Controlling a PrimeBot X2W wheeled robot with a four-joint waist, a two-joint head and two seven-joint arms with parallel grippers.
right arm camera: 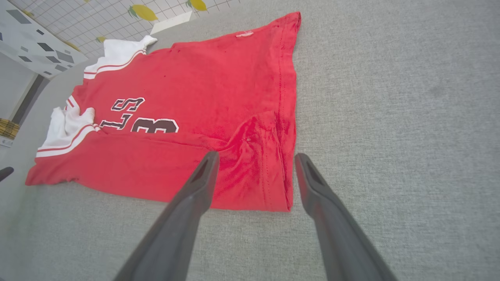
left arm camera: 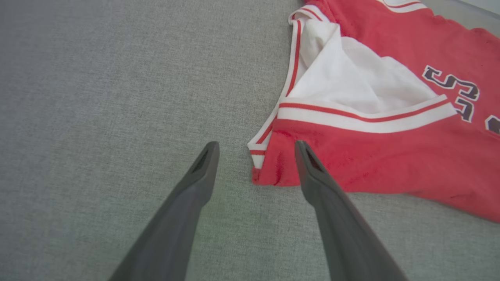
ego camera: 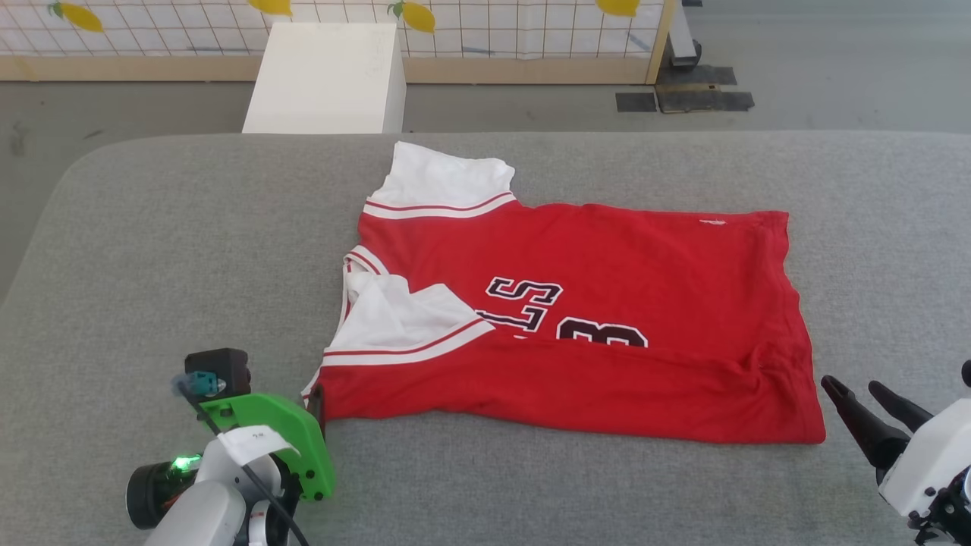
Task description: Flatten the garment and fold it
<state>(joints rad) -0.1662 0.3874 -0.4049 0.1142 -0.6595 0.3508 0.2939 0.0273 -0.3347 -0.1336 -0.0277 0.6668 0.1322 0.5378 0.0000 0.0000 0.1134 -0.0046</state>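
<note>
The garment (ego camera: 607, 250), a red jersey with white sleeves and black letters, lies sideways on the grey table (ego camera: 152, 250). Its near long edge is folded over toward the middle and covers part of the lettering. In the left wrist view my left gripper (left arm camera: 256, 146) stands open, with the garment's (left arm camera: 390, 156) near collar-side corner lying between its fingertips, not pinched. In the right wrist view my right gripper (right arm camera: 256, 156) is open just short of the garment's (right arm camera: 195, 70) near hem corner. In the head view the right gripper (ego camera: 857, 388) hangs beside that corner, holding nothing.
A white box (ego camera: 326, 76) stands on the floor behind the table. Behind it runs a tiled wall with lemon prints (ego camera: 493, 30). Dark mats (ego camera: 683, 95) lie on the floor at the back right. Bare grey table surface surrounds the garment on all sides.
</note>
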